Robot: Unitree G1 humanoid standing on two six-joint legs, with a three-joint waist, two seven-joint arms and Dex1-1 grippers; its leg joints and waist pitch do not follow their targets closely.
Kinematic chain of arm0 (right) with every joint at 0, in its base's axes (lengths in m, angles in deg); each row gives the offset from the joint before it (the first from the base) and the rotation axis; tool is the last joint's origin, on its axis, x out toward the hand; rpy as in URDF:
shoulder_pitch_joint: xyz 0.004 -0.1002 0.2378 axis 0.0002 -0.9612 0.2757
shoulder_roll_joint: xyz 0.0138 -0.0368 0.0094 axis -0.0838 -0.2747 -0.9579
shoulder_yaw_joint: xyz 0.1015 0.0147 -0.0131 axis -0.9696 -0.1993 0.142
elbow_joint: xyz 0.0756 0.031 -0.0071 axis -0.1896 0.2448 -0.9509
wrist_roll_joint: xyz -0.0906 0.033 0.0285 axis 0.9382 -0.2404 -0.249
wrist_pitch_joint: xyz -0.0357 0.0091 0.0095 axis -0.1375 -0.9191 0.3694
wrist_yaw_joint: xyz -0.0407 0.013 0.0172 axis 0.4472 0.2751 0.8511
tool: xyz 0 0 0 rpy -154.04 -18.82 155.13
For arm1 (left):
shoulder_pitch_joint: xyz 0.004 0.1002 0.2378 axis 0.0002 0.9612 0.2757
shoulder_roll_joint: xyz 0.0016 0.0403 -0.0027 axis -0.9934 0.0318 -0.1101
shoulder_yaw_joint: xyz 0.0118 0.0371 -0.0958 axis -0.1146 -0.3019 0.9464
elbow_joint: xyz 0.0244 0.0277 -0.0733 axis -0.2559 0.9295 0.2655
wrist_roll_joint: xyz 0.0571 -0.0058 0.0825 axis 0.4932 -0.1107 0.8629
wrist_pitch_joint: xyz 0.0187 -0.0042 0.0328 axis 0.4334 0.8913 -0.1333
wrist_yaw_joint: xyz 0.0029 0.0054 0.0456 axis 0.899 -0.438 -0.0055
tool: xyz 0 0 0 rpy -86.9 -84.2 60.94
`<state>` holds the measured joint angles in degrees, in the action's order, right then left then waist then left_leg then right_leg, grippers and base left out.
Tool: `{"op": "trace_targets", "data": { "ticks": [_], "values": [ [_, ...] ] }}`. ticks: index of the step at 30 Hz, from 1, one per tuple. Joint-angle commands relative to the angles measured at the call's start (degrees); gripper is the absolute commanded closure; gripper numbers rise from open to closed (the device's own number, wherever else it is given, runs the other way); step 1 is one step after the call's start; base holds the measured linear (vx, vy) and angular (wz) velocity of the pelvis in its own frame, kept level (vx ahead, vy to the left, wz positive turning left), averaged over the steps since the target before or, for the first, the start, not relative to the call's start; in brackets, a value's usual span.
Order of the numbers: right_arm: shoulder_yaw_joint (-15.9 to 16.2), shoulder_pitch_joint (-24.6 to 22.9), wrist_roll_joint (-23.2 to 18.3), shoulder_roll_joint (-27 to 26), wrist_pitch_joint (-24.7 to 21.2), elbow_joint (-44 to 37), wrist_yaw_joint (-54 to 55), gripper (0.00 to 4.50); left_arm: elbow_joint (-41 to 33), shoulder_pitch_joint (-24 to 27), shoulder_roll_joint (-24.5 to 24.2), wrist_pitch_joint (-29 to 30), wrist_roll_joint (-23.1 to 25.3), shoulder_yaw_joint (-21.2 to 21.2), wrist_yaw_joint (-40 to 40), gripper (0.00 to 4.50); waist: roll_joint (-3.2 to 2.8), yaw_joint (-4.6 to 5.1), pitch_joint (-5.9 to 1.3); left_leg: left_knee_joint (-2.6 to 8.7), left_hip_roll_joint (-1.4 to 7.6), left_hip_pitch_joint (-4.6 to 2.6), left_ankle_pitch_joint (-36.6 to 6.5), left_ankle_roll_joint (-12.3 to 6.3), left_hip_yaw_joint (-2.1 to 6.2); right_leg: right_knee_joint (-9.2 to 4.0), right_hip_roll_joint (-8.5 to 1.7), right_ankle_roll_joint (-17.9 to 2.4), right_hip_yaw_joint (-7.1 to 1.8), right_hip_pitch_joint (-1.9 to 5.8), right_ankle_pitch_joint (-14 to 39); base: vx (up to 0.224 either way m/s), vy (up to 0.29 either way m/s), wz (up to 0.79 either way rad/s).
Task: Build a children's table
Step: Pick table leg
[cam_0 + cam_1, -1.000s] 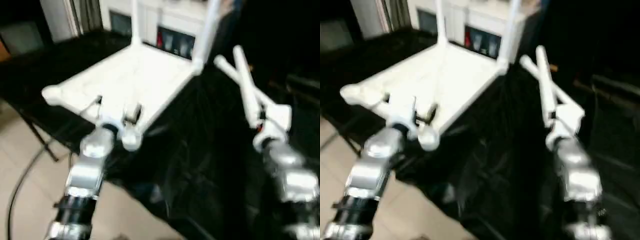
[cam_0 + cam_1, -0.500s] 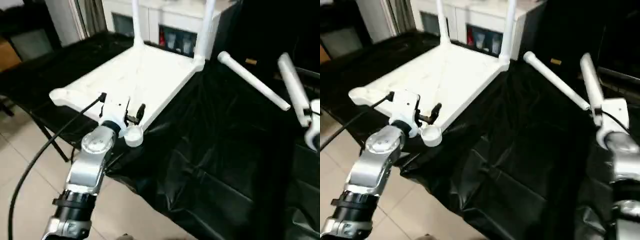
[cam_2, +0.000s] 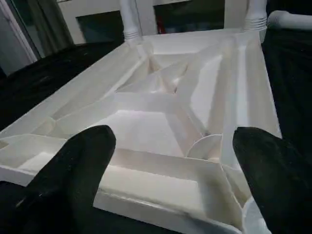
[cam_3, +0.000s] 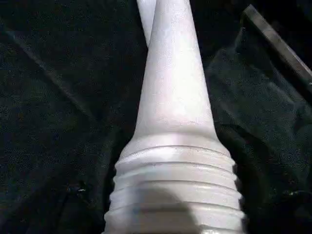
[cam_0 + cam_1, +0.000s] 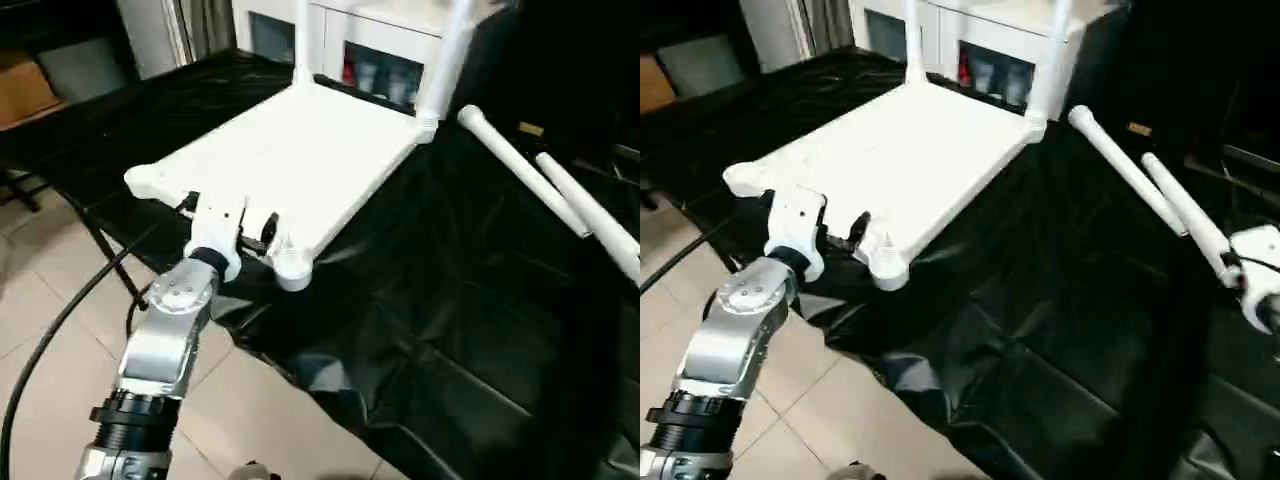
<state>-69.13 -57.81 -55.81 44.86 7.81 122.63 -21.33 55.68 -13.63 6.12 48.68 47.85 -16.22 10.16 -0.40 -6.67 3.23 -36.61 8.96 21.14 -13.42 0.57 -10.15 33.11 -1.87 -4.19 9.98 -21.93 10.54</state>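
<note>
Tabletop (image 5: 300, 150): white, ribbed underside up, resting on the black cloth (image 5: 430, 300), with two legs (image 5: 1040, 70) standing upright in the sockets of its far corners and an empty socket (image 5: 292, 268) at its near corner. Left gripper (image 5: 232, 228): fingers (image 3: 78, 165) spread wide apart at the tabletop's near edge, clasping nothing. Right gripper (image 5: 1250, 270): to the right of the tabletop, closed around the threaded end of a loose leg (image 4: 173, 112), beside another loose leg (image 5: 520, 170) lying on the cloth.

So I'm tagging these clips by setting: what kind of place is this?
Probably an indoor lab or workroom: a work table draped in black sheeting, a tiled floor and a white glass-door cabinet behind the upturned tabletop.
</note>
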Motion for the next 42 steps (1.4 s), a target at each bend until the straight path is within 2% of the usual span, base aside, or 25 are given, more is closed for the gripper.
{"op": "trace_targets", "data": {
  "ticks": [1, 3, 5, 10, 13, 15, 17, 18, 21, 22, 28, 32, 34, 35, 36, 38, 41, 42],
  "values": [
    [-1.3, -0.9, -2.0, 0.8, 0.5, -1.9, -4.6, 1.70, -0.9, -0.1, -0.2, 0.5, -0.1, -0.5, 0.5, 0.00, 1.56, -0.16, -4.04, 3.47, 4.72, -0.23, -1.8, -8.84, 2.07, -4.96, -8.06, -0.3, -4.49, 3.30, 18.0, 0.000, 0.000, 0.00],
    [-3.1, -2.3, -6.4, 1.2, 1.0, -5.7, -11.8, 1.70, -1.0, 0.0, -0.3, 0.6, -0.3, -0.5, 0.6, 0.00, 1.77, -0.10, -4.11, 3.41, 4.74, -0.03, -1.8, -9.48, 2.15, -4.75, -7.96, 0.5, -4.49, 3.48, 17.5, 0.000, 0.000, 0.00],
    [-3.4, -2.8, -7.4, 1.4, 0.5, -6.7, -13.6, 1.70, -1.1, 0.0, -0.3, 0.6, -0.4, -0.5, 0.5, 0.00, 1.72, 0.01, -4.12, 3.37, 4.76, 0.08, -1.3, -10.26, 2.24, -4.79, -7.87, 0.9, -4.32, 3.42, 17.0, 0.000, 0.000, 0.00],
    [-1.5, -5.9, -6.9, 2.6, 2.1, -8.4, -18.7, 1.70, -1.1, 0.1, 0.0, 0.5, -0.3, -0.7, 0.9, 0.00, 1.47, -0.18, -4.10, 3.27, 4.73, -0.15, -1.0, -10.27, 2.10, -5.09, -7.71, 0.4, -4.23, 3.17, 18.1, 0.000, 0.000, 0.00],
    [-1.2, -8.5, -7.8, 2.7, 1.3, -12.1, -22.5, 1.70, -1.2, 0.1, 0.0, 0.4, -0.4, -0.9, 1.1, 0.00, 1.56, -0.27, -4.08, 3.36, 4.99, -0.14, -1.1, -10.45, 2.31, -5.03, -7.74, 0.7, -4.20, 3.18, 17.9, 0.000, 0.000, 0.00],
    [-0.7, -10.3, -8.9, 2.2, 0.1, -15.7, -25.1, 1.70, -1.2, 0.2, -0.1, 0.2, -0.3, -1.0, 1.2, 0.00, 1.61, -0.30, -4.02, 3.38, 4.84, -0.12, -1.4, -10.36, 2.26, -5.19, -7.81, 1.2, -4.22, 3.24, 18.5, 0.000, 0.000, 0.00],
    [-0.5, -10.8, -9.1, 2.0, 0.1, -16.7, -25.6, 1.70, -1.3, 0.3, -0.1, 0.2, -0.4, -1.0, 1.2, 0.00, 1.75, -0.28, -3.93, 3.44, 4.74, -0.15, -2.0, -10.03, 2.20, -5.43, -7.82, 1.7, -4.07, 3.23, 20.0, 0.000, 0.000, 0.00],
    [-0.7, -10.9, -9.1, 1.6, 0.3, -16.9, -25.2, 1.70, -1.6, 0.5, -0.1, 0.2, -0.3, -1.0, 1.1, 0.00, 2.05, -0.16, -3.91, 3.46, 4.66, -0.09, -2.0, -9.79, 2.22, -5.52, -7.74, 2.2, -4.01, 3.23, 20.7, 0.000, 0.000, 0.00],
    [-1.2, -10.5, -9.1, 1.1, 0.2, -16.4, -24.4, 1.70, -1.8, 0.8, -0.2, 0.2, -0.2, -1.0, 1.0, 0.00, 1.98, -0.08, -3.90, 3.39, 4.36, -0.12, -1.9, -9.48, 2.05, -5.74, -7.65, 2.7, -4.01, 3.18, 21.4, 0.000, 0.000, 0.00],
    [-1.2, -10.6, -9.2, 0.9, 0.1, -16.7, -24.3, 1.70, -2.0, 1.0, -0.3, 0.2, -0.2, -0.9, 1.0, 0.00, 2.20, -0.08, -3.90, 3.44, 4.51, -0.25, -1.8, -9.52, 2.13, -5.73, -7.58, 2.9, -3.95, 3.06, 21.6, 0.000, 0.000, 0.00],
    [-1.9, -12.9, -10.4, 0.7, -1.7, -20.8, -24.3, 1.70, -2.5, 1.5, -0.6, 0.3, -0.1, -0.6, 1.1, 0.00, 2.23, -0.16, -3.94, 3.51, 4.77, -0.13, -1.4, -9.69, 2.33, -5.51, -7.82, 3.2, -4.04, 3.13, 20.3, 0.000, 0.000, 0.00],
    [-2.8, -13.8, -11.4, 1.1, -2.5, -22.8, -24.0, 1.70, -2.5, 1.5, -0.8, 0.2, 0.0, -0.4, 0.8, 0.00, 2.42, -0.16, -3.77, 3.61, 4.57, -0.28, -2.4, -8.99, 2.17, -5.94, -7.77, 3.9, -3.99, 3.09, 22.2, 0.000, 0.000, 0.00],
    [-7.6, -15.1, -14.2, 1.4, -5.4, -27.4, -20.3, 1.70, -2.5, 1.4, -1.0, -0.5, 0.4, 0.2, 0.0, 0.00, 2.57, -0.15, -3.68, 3.68, 4.61, -0.24, -2.3, -8.93, 2.21, -6.01, -7.78, 4.5, -4.13, 3.16, 22.0, 0.000, 0.000, 0.00],
    [-7.6, -15.1, -14.2, 1.4, -5.4, -27.4, -20.3, 1.70, -2.5, 1.4, -1.0, -0.5, 0.4, 0.2, 0.0, 0.00, 2.50, -0.21, -3.73, 3.76, 4.77, -0.37, -2.2, -8.77, 2.40, -5.87, -7.76, 4.9, -4.11, 3.10, 21.8, 0.000, 0.000, 0.00],
    [-9.3, -15.3, -15.2, 1.1, -6.8, -29.0, -18.5, 1.70, -2.6, 1.3, -1.0, -0.9, 0.5, 0.4, -0.2, 0.00, 2.50, -0.14, -3.76, 3.75, 4.84, -0.36, -2.2, -8.73, 2.44, -5.82, -7.75, 4.9, -4.04, 3.01, 21.5, 0.000, 0.000, 0.00],
    [-10.9, -15.4, -16.0, 0.1, -8.4, -31.1, -15.6, 1.70, -2.7, 1.2, -1.0, -1.5, 0.4, 0.7, -0.5, 0.00, 2.56, -0.18, -3.72, 3.74, 4.55, -0.44, -2.4, -8.33, 2.25, -6.01, -7.85, 5.4, -4.05, 3.03, 22.2, 0.000, 0.000, 0.00],
    [-15.8, -16.3, -17.3, -6.6, -11.0, -37.9, -2.6, 1.70, -2.9, 1.3, -1.1, -2.7, 0.3, 0.9, -0.5, 0.00, 2.66, 0.06, -3.77, 4.10, 4.95, -0.49, -1.6, -7.50, 2.62, -5.89, -8.04, 5.7, -4.12, 2.87, 21.1, 0.000, 0.000, 0.00],
    [-16.6, -16.6, -17.3, -8.9, -11.3, -39.5, 1.0, 1.70, -2.9, 1.4, -1.1, -3.1, 0.2, 0.9, -0.4, 0.00, 2.44, 0.15, -3.78, 4.28, 5.25, -0.66, -1.7, -6.84, 2.81, -5.83, -8.22, 5.3, -4.17, 2.77, 20.7, 0.000, 0.000, 0.00]
  ]
}}
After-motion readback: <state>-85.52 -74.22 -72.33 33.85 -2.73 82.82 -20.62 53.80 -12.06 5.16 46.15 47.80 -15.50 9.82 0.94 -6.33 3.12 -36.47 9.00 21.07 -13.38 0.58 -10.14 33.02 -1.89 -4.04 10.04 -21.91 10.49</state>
